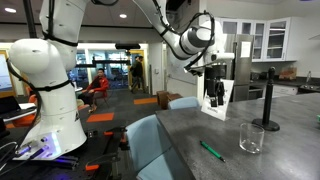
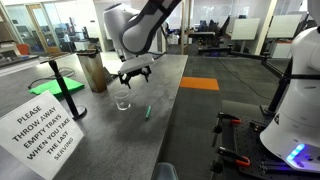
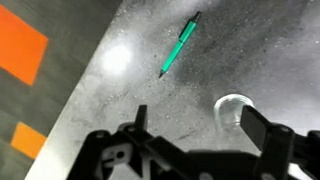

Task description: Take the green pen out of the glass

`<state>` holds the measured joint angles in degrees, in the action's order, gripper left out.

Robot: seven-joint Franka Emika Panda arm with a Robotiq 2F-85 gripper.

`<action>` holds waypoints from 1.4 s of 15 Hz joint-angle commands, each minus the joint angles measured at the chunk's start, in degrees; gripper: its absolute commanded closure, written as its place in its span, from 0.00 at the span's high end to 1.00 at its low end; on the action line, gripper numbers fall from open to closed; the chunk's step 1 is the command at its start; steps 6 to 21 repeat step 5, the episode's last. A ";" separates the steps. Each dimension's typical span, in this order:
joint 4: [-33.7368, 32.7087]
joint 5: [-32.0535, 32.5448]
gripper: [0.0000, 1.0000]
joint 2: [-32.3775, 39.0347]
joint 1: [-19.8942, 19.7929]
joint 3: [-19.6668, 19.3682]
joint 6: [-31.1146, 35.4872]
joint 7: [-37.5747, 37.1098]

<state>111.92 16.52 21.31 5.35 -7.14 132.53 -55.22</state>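
The green pen [image 3: 180, 46] lies flat on the grey worktop [image 3: 230, 40], outside the glass [image 3: 235, 108] and not touching it. In the wrist view it sits at about 11 o'clock from the glass, slanted, with one end toward 1 o'clock and the other toward 7. In an exterior view the pen [image 1: 211, 151] is near the glass [image 1: 251, 138], at roughly 8 o'clock from it. In an exterior view from another angle the pen [image 2: 146, 111] is between 3 and 4 o'clock from the glass [image 2: 122, 102].

The glass stands upright on the worktop [image 1: 180, 130] and nothing shows inside it.

The hand [image 3: 200, 125] is released – its two dark fingers [image 3: 140, 115] are spread wide with nothing between them. It hangs in the air above the worktop, clear of both pen and glass. In both exterior views the hand [image 1: 213, 92] [image 2: 133, 75] is above the glass, at about 11 to 1 o'clock from it.

A black post [image 1: 270, 100] with a round base stands just beyond the glass.
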 commanded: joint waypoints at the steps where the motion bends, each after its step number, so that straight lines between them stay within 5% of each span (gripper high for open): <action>1: 2.51 -5.32 1.00 -5.82 -2.54 2.39 -3.04 15.08; 5: 2.16 -7.63 1.00 -8.36 -2.49 3.41 -9.57 28.42; 21: 2.16 -7.63 1.00 -8.36 -2.49 3.41 -9.57 28.42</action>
